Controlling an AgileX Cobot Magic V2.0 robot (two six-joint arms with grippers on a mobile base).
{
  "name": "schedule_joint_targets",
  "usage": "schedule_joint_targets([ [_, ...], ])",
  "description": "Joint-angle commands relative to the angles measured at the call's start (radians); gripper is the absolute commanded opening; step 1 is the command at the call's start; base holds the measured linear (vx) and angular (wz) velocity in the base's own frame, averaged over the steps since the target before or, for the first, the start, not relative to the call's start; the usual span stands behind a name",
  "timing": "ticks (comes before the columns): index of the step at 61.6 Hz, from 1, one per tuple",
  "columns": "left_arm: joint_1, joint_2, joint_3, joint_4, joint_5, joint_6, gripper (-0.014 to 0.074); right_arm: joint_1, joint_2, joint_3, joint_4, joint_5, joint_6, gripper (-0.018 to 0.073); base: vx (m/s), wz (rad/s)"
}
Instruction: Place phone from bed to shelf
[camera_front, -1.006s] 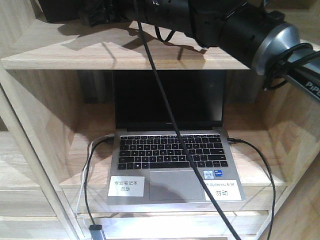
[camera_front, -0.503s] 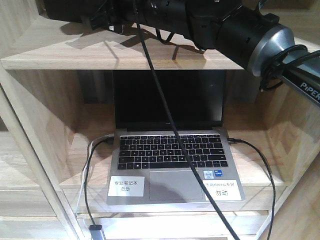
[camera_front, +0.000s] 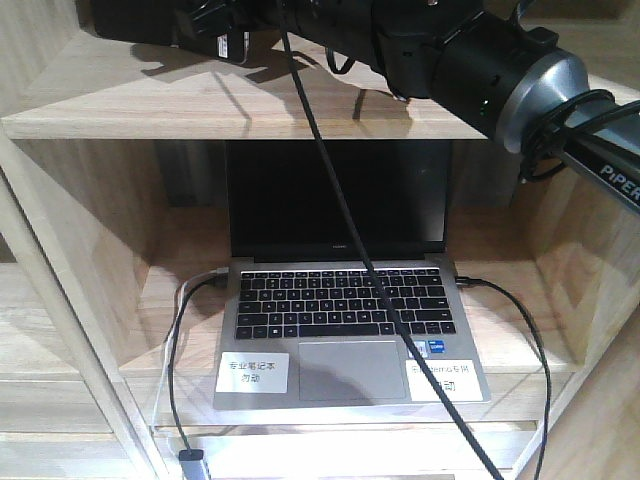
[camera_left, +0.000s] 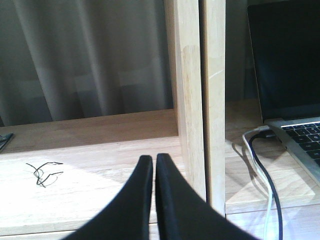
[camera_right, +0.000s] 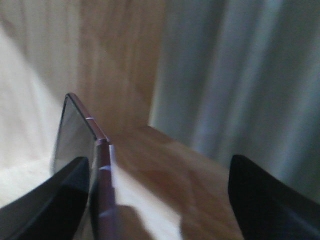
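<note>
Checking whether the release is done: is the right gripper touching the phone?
Cannot tell. In the right wrist view the right gripper is open wide and the phone stands on edge right beside the left finger, but blur hides any gap.

Blurred phone is cut off below.

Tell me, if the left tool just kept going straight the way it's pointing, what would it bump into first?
Probably the pale upright post of the shelf. The left tool, shut, points over the bare board toward the post's base. Depth is unclear; slightly left and it would pass to the grey curtain behind.
</note>
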Motion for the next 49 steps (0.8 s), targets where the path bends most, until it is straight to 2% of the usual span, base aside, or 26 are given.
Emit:
schedule_joint_targets([
  [1, 0.001, -0.004, -0.023, -0.009, -0.076, -0.006, 0.0001, -0.003, -0.052, -0.030, -0.037, -0.051, -0.008, 0.0557, 0.00, 0.00],
  [8, 0.001, -0.004, -0.023, -0.009, -0.076, -0.006, 0.0001, -0.003, -0.052, -0.030, -0.069, -0.065, -0.007, 0.0557, 0.00, 0.00],
  [22, 0.001, -0.004, -0.023, -0.009, -0.076, -0.006, 0.0001, -0.003, -0.062, -0.030, -0.069, -0.066, -0.006, 0.0554, 0.00, 0.00],
  [34, 0.001, -0.004, -0.023, -0.009, -0.076, -0.006, 0.0001, -0.003, -0.118, -0.030, -0.068, -0.066, 0.007, 0.0494, 0.00, 0.00],
  [41, 0.001, -0.004, -0.023, -0.009, -0.076, -0.006, 0.0001, -0.003, -0.163, -0.027, -0.065, -0.064, 0.060, 0.0388, 0.00, 0.00],
  [49, 0.001, -0.004, -0.023, -0.009, -0.076, -0.006, 0.0001, -0.003, -0.231, 0.022, -0.065, -0.057, 0.120, 0.0166, 0.00, 0.00],
])
